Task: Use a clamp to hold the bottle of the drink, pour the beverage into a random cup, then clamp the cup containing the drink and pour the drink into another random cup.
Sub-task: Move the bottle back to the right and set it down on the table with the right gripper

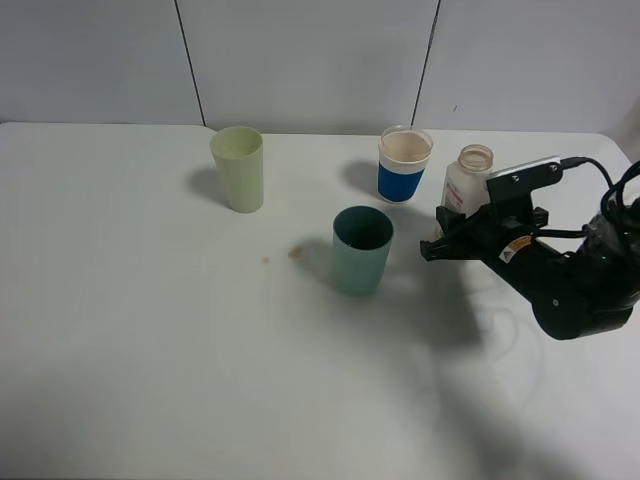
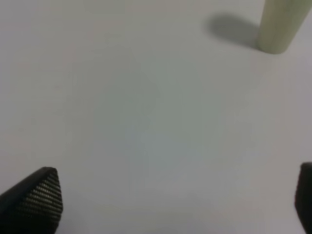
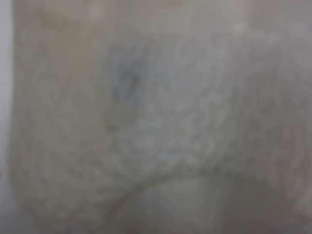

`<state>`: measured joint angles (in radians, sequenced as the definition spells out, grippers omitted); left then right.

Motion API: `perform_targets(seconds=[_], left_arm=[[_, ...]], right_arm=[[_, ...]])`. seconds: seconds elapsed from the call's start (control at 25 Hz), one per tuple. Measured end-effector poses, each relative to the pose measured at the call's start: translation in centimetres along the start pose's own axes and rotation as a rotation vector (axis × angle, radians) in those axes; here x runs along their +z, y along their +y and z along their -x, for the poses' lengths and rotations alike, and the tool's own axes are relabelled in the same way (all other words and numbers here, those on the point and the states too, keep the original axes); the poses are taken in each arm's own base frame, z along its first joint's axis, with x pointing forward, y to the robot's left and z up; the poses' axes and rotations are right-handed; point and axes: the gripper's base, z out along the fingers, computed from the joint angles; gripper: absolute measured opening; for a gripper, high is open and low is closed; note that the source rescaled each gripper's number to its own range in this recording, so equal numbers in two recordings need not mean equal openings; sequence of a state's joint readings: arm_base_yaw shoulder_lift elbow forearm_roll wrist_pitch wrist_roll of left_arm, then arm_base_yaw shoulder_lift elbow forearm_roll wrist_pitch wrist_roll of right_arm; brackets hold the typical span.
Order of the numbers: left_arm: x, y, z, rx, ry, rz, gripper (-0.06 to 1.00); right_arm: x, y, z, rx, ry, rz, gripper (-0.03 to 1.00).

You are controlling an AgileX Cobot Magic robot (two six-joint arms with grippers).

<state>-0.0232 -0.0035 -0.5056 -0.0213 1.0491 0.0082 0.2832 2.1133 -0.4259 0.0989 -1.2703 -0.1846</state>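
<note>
**Right tool clenched beside the bottle, left tool idle and released**

From the high camera I see the bottle upright at the far right of the tabletop, just right of the blue-banded cup. Its long axis is vertical and its wide, uncapped mouth faces straight up.

My right tool sits low and directly in front of it. The jaws are clenched, and I can see nothing gripped between them. The right wrist camera gives only a pale blur filling the picture. I take that to be the bottle very close to the lens, but I can't confirm it.

My left tool is released, with its tips wide apart over bare tabletop. The pale cup is ahead of it and well apart.

The teal cup stands upright near the middle, mouth up. Its inside is dark, and I can't tell whether there is liquid in it.

I expect the bottle to be light, with thin walls that give under a squeeze and a slick label. I'd grip it across the label at mid-body, below the shoulder, firmly but without crushing it. With no cap, it should stay vertical until its mouth is over a cup.

The cups look light and easy to tip, so I'd grip those on the wall at mid-height.
</note>
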Motion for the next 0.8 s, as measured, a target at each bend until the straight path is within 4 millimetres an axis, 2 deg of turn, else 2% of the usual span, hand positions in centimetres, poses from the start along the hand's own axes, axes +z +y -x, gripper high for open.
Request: perform_targets(seconds=[0.36, 0.44, 0.56, 0.64, 0.8], left_arm=[[0.00, 0.00, 0.00, 0.000, 0.000, 0.000, 0.89], [0.00, 0.00, 0.00, 0.000, 0.000, 0.000, 0.89], [0.00, 0.00, 0.00, 0.000, 0.000, 0.000, 0.89], [0.00, 0.00, 0.00, 0.000, 0.000, 0.000, 0.89], [0.00, 0.00, 0.00, 0.000, 0.000, 0.000, 0.89]], right_arm=[[0.01, -0.02, -0.02, 0.006, -0.001, -0.003, 0.00], [0.01, -0.02, -0.02, 0.012, -0.001, -0.003, 0.05], [0.01, 0.02, -0.39, 0.043, 0.032, -0.001, 0.16], [0.02, 0.09, -0.72, 0.078, 0.059, 0.004, 0.34], [0.02, 0.08, -0.76, 0.142, 0.063, 0.001, 0.59]])
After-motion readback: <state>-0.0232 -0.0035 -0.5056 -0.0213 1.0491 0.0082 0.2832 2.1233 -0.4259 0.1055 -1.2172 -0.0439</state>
